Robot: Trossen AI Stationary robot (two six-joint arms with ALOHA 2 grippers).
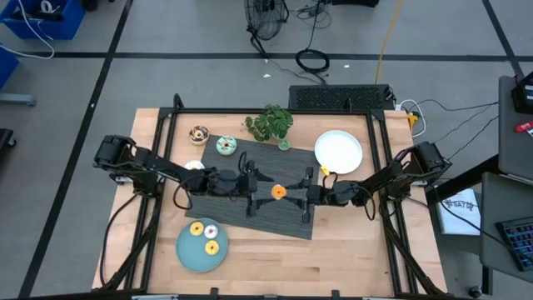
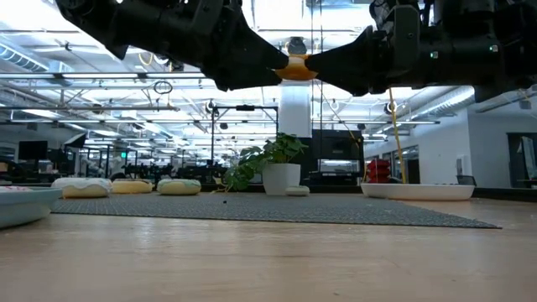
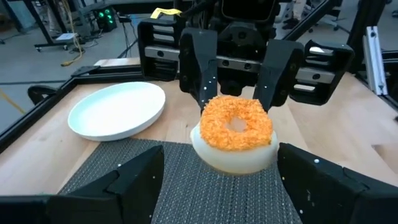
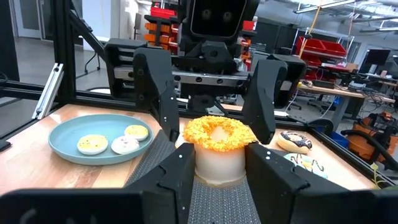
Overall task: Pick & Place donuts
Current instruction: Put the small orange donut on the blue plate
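Observation:
An orange-iced donut with a white base hangs in the air over the grey mat, between my two grippers, which face each other. My right gripper comes from the table's right and is shut on it. From the left, my left gripper is open, with its fingers on either side of the same donut. The low view shows the donut high above the table. My right gripper pinches the donut's white base between its two fingers, one on each side. The fingers come in about level from the table's right. The donut sits upright, icing up, lifted clear of the mat. Whether my left gripper touches the donut, I cannot tell.
A teal plate at the near left holds three donuts. A white plate lies at the far right, and a small leafy plant stands at the far middle. Loose donuts lie at the far left: brown, teal and pale.

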